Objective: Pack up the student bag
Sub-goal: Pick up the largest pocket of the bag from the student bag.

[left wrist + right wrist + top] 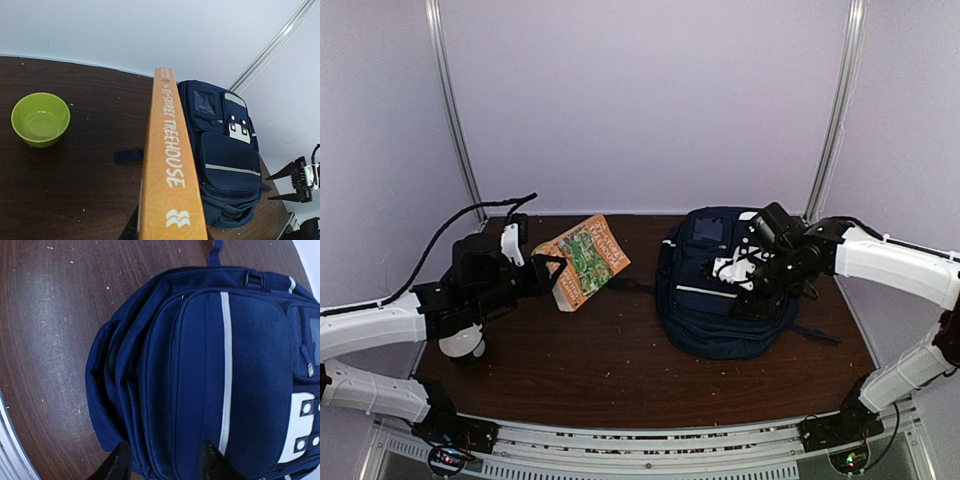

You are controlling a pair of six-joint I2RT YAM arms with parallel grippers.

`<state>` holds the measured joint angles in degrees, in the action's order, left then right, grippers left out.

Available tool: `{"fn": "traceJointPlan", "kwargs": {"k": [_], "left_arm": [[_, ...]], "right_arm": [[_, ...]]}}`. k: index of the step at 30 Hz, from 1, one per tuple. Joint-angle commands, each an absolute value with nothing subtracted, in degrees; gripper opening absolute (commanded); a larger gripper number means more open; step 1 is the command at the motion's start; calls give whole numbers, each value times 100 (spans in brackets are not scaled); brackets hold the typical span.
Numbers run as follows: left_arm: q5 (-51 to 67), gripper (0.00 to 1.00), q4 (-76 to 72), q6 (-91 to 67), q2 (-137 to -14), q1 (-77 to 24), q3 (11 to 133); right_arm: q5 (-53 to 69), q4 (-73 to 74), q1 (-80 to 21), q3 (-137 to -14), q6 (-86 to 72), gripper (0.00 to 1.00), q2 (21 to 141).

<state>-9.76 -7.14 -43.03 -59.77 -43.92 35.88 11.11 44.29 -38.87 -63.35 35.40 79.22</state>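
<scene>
Treehouse book spine blocks your left-wrist view; left gripper clamps it, fingers hidden. Right gripper half-spread over navy backpack, tips cropped, contact unclear.

The book is displaying, on its orange spine, white capitals reading "STOREY TREEHOUSE", running lengthwise. A short number and some smaller lines are standing ahead of the title, too small to confirm. A white wave emblem is sitting at the spine's near end. From above, the cover lettering is proving illegible.
</scene>
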Motion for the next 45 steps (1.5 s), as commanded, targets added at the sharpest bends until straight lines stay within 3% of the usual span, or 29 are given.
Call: {"fn": "traceJointPlan", "kwargs": {"k": [1, 9, 25, 45], "left_arm": [[-742, 0, -1595, -4616, -5817, -4359, 3663], [-596, 0, -1612, -4687, -5878, -4360, 3590], [-505, 0, -1525, -4712, -6047, -4360, 3607], [-523, 0, -1410, -4740, -6024, -4359, 3533]], "right_arm": [[169, 4318, -4108, -6174, 3806, 42, 8118], [229, 4283, -4245, -5951, 3937, 38, 8399], [497, 4282, -4263, -6012, 3905, 50, 9121], [492, 4246, -4679, -5866, 3942, 36, 8889]]}}
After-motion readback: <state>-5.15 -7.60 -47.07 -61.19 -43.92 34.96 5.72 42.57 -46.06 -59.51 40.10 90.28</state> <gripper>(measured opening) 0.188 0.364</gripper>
